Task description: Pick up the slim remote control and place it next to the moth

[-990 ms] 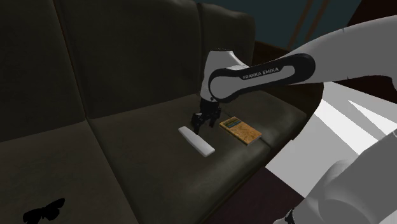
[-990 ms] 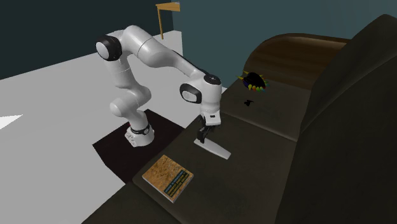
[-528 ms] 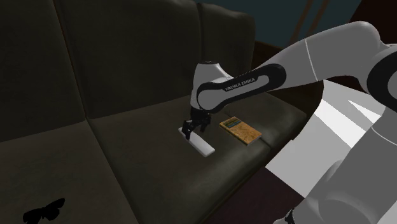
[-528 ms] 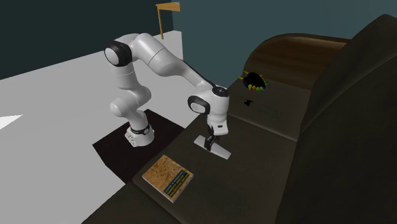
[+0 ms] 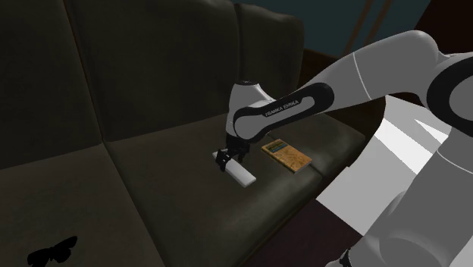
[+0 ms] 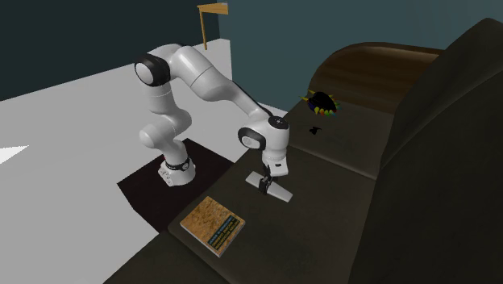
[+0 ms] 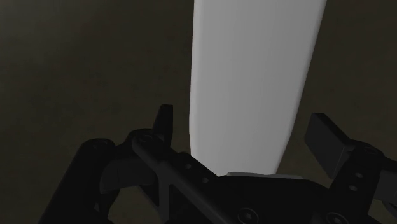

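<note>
A dark brown sofa (image 5: 151, 182) spans the shoulder view, its seat split by a seam into cushions below a tall padded back. A thin book (image 5: 286, 155) with a tan, cork-like cover and a darker strip along one edge lies flat on the seat near the front edge. In the second exterior view the book (image 6: 213, 225) sits at the sofa's (image 6: 338, 218) near end. At the far end, beside the rounded brown armrest (image 6: 379, 68), rests a small black object with coloured dots (image 6: 322, 104). The floor (image 6: 72, 121) is pale grey, with a dark square patch (image 6: 141, 190) and a teal wall (image 6: 322, 24) behind.
</note>
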Motion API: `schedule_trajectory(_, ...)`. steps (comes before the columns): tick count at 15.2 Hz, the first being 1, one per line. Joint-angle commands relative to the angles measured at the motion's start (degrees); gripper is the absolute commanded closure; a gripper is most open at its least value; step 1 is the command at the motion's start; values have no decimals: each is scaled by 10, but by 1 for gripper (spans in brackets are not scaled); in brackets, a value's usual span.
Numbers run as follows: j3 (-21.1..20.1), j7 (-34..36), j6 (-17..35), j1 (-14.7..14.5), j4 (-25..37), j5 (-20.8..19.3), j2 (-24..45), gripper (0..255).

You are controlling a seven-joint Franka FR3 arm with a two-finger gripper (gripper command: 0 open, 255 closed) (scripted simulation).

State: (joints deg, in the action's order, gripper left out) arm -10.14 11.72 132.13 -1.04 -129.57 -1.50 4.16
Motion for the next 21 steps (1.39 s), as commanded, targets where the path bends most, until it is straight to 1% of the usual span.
schedule_trajectory(1, 0, 0, 0, 0, 0, 0, 0, 0)
schedule_trajectory(3, 0, 0, 0, 0, 0, 0, 0, 0)
schedule_trajectory(4, 0, 0, 0, 0, 0, 0, 0, 255)
schedule_trajectory(13, 0, 0, 0, 0, 0, 0, 0, 255)
schedule_trajectory(21, 0, -7, -60, 1, 24, 9, -37, 255)
